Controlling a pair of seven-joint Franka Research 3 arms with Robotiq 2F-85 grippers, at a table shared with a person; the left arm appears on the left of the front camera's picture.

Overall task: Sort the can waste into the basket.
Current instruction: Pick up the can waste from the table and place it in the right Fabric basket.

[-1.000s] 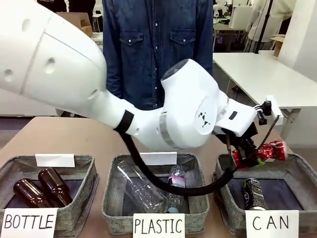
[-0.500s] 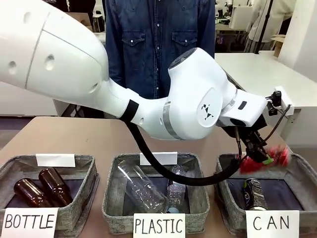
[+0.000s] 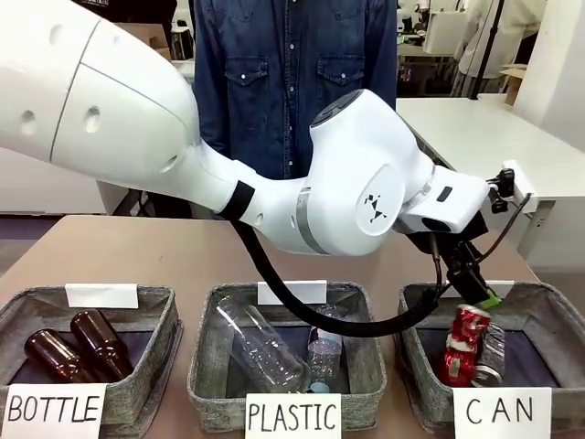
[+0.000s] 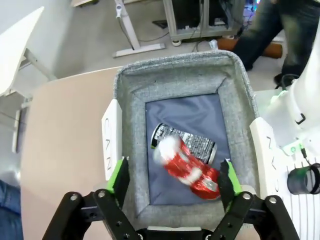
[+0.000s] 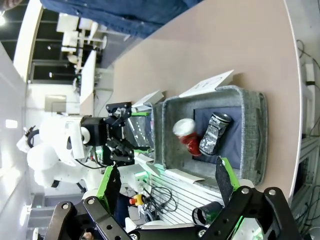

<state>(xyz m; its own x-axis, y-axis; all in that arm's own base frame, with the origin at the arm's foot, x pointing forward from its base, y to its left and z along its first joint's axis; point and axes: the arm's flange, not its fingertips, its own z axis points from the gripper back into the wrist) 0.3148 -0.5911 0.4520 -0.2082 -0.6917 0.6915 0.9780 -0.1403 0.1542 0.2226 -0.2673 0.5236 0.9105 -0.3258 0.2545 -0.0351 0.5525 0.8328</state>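
The left gripper hangs over the CAN basket with its fingers spread wide and nothing between them; the red can is below them inside the basket, blurred in the left wrist view and lying against the silver can, so both cans look to be in the right bin. The red can seems not to have settled, so it could bounce or roll over the silver one toward the basket's soft wall; the wall looks high enough to stop it, but a hard rebound might tip it out onto the tabletop. Another risk is the low-hanging fingers catching the fabric rim when the arm lifts away, which could drag or tip the basket. The right gripper is held off to the side, fingers apart and empty. Readable writing: white cards on the basket fronts say "BOTTLE", "PLASTIC" and "CAN". The print on the cans is too small to read.
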